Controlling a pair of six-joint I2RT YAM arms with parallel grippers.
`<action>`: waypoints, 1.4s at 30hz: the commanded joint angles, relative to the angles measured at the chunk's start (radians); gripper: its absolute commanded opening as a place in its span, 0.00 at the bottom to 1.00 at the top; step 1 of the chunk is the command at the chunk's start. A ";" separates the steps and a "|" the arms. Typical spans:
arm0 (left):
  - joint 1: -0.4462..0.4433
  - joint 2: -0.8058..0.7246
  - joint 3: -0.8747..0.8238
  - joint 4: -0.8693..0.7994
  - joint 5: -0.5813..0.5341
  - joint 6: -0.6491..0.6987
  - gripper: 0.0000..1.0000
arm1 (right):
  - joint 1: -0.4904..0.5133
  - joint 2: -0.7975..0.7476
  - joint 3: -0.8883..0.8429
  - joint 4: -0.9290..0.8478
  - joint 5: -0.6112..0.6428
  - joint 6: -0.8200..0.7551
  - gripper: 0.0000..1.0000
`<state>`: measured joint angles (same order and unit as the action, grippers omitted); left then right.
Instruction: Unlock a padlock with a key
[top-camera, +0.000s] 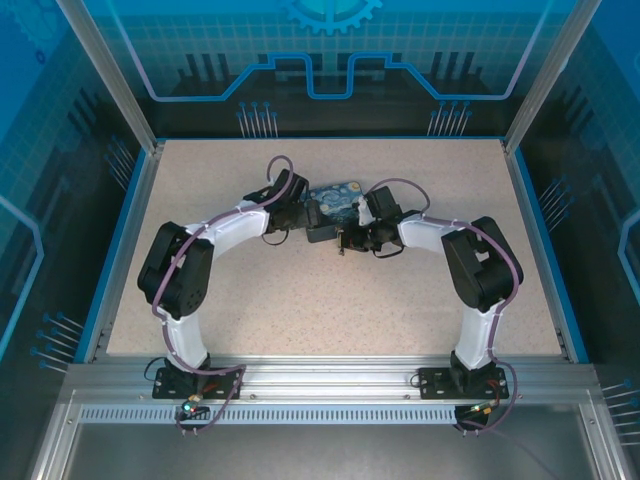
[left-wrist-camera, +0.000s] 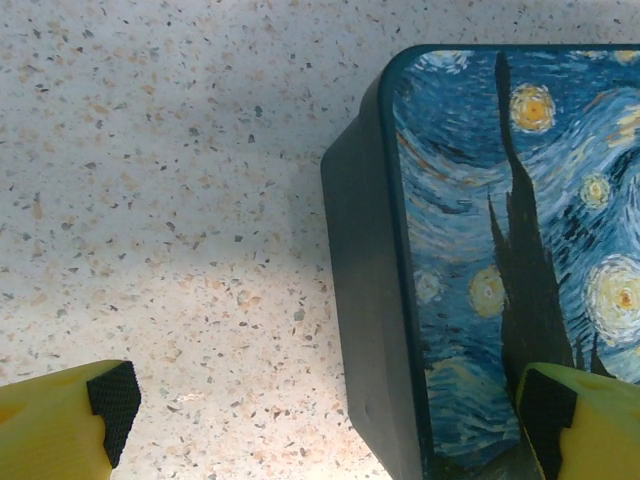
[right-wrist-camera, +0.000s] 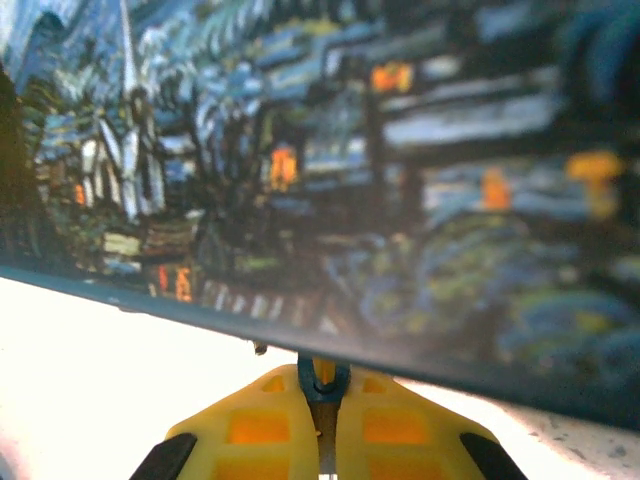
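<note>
Starting at the left, the left tool (left-wrist-camera: 330, 405) hangs low over the desk (left-wrist-camera: 150, 200) with its yellow fingers spread wide and nothing gripped. One black pad (left-wrist-camera: 115, 400) is above bare desk and the other above the painted lid of the printed box (left-wrist-camera: 480, 250), so the box's rounded corner and dark side wall lie between them.

In the top view the box sits mid-desk, with both tools drawn up close to it, one on each side.

On the right, the right tool (right-wrist-camera: 322, 400) has its fingers pressed together, pinching a small bluish piece at the very tips. From its colour I judge this to be the key (right-wrist-camera: 323, 378). It is blurred and mostly hidden by the fingers, so I cannot tell head from blade. It is held just beside the box's lower edge, close to the desk.

The step in hand appears to be taking up the key for the lock.

- **Right tool:** hold a firm pinch, draw the key away from the box wall, and turn its blade towards the open desk so there is room to approach.
- **Left tool:** being free, it is the one to steady the lock. It should lift clear of the box before closing, or a finger may catch the lid.
- **The key:** a piece that thin will probably slip unless it is gripped squarely by its head.
</note>
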<state>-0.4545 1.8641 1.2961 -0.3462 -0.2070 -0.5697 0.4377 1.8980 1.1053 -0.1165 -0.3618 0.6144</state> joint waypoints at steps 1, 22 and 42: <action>-0.014 0.016 -0.030 -0.027 -0.009 -0.001 0.99 | -0.015 -0.013 -0.016 -0.004 -0.057 0.080 0.00; -0.020 0.018 -0.099 -0.006 0.041 -0.065 0.99 | -0.074 0.039 -0.172 0.248 -0.104 0.267 0.00; -0.019 0.005 -0.157 0.027 0.121 -0.103 0.95 | -0.080 0.125 -0.334 0.825 -0.120 0.522 0.00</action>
<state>-0.4686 1.8503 1.1946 -0.1844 -0.1154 -0.6777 0.3653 2.0090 0.7975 0.7273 -0.4950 1.1004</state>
